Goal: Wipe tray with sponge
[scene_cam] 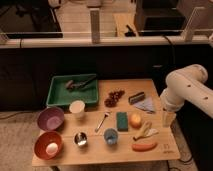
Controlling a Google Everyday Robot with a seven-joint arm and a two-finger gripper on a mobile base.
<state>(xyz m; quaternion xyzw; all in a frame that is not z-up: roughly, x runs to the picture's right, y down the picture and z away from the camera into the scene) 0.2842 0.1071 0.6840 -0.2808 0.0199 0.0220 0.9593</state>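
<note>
The sponge (122, 120), a flat dark teal-green block, lies on the wooden table (165, 150) near its middle, just above the blue cup (111, 136). The green tray (56, 94) sits at the table's back left, with a dark utensil (80, 83) lying in it. My white arm (186, 89) hangs at the table's right edge. Its gripper (168, 119) points down beside the table, well right of the sponge and far from the tray. Nothing shows in it.
A purple bowl (50, 118), an orange bowl holding a white ball (48, 145), a white cup (77, 108), a small metal cup (80, 139), a spoon (101, 121), grapes (115, 97), a grey block (136, 97), a pale blue cloth (146, 104), an orange (135, 120), a banana (145, 131) and a carrot (144, 146) crowd the table.
</note>
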